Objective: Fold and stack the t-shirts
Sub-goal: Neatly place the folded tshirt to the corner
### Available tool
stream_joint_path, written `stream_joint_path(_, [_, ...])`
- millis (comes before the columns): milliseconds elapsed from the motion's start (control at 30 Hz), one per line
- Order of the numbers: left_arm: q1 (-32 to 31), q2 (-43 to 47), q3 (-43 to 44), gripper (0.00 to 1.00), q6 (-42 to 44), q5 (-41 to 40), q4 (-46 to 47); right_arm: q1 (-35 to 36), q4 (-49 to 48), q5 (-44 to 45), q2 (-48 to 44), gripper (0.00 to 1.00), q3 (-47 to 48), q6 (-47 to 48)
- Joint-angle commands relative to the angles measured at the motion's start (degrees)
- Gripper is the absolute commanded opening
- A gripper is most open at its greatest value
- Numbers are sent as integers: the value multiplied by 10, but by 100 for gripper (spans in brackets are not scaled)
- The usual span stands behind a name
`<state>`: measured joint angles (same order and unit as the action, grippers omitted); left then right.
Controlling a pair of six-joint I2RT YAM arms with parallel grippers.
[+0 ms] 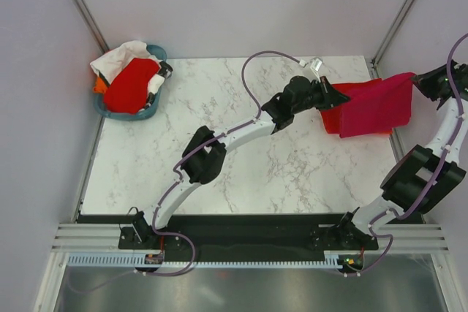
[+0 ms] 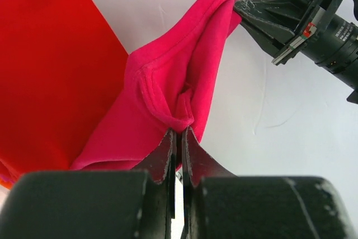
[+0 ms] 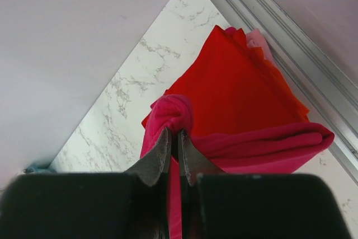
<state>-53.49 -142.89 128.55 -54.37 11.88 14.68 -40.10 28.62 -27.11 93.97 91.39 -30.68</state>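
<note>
So both arms have hold of the pink shirt [image 1: 376, 104] right now, out at the far right end of the table [image 1: 241, 151]. The left gripper [image 2: 179, 134] has its jaws pinched nearly together on a bunched bit of a hemmed edge, and you can see the fabric puckered right at the tips in the left wrist view. The right gripper [image 3: 174, 135] is clamped just as narrow on another bunched-up edge, at the shirt's far right side by the frame post. The shirt is doubled over and strung between the two, sagging a bit in the middle. Under it there's a red shirt [image 3: 235, 82] lying folded flat on the table in that far right corner. The pink one hangs over it and covers most of it from above, but I can't tell whether its lower edge actually touches the red one. Way over in the far left corner sits the basket [image 1: 150, 115], well apart from all this, with a second red shirt [image 1: 130, 85] heaped on top and a white cloth [image 1: 121, 55] behind it.
</note>
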Motion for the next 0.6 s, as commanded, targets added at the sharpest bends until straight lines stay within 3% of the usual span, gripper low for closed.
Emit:
stream_joint_path(0, [-7, 7, 36, 2, -13, -32, 73, -14, -30, 27, 27, 0, 25, -11])
stream_joint_path(567, [-1, -7, 66, 2, -3, -76, 76, -14, -48, 29, 50, 0, 15, -21])
